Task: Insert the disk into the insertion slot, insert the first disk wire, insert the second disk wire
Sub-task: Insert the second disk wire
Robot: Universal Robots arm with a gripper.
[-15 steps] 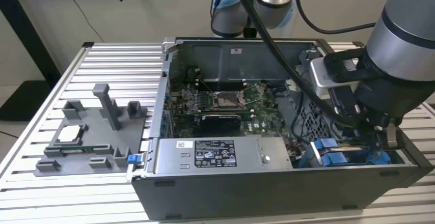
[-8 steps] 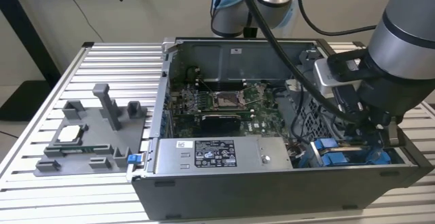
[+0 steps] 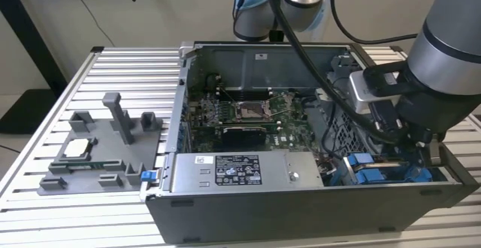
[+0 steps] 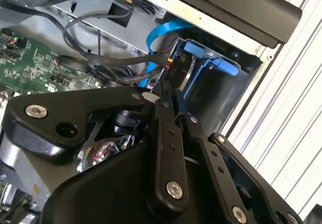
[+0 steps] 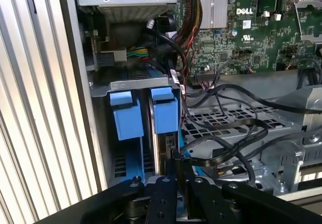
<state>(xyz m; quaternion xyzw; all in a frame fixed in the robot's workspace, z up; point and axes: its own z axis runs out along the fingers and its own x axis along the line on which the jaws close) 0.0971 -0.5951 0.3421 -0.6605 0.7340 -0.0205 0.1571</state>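
Scene: an open desktop computer case (image 3: 301, 203) lies on its side on a slatted metal worktop (image 3: 128, 73). A robot arm (image 3: 443, 73) reaches down into the corner of the case at the exterior view's right.

Hand: the hand (image 5: 178, 161) has its black fingers (image 4: 168, 133) drawn close together, nearly touching. Their tips press at a dark wire connector (image 4: 173, 70) on the end of the disk; whether they pinch the connector or only push against it, I cannot tell.

Disk: the disk (image 5: 163, 143) stands on edge in its blue carrier (image 5: 165, 110), already seated in the insertion slot (image 5: 128, 85). A second blue tab (image 5: 126, 121) sits just beside it in the neighbouring bay.

Wires: a flat blue cable (image 4: 161, 32) and a bundle of black cables (image 5: 221, 133) loop close around the disk's end, some touching the fingers' path.

Other items: the motherboard (image 3: 248, 113) and a grey labelled power-supply box (image 3: 240, 172) fill the rest of the case. A grey fixture (image 3: 98, 152) stands on the worktop, well apart.

Risk: the connector seems only partly mated, and a tilted push could bend it or make it skate off its port. Loose cables crowding the fingers could snag or get trapped. Hard pressure might shift the carrier in its rails.
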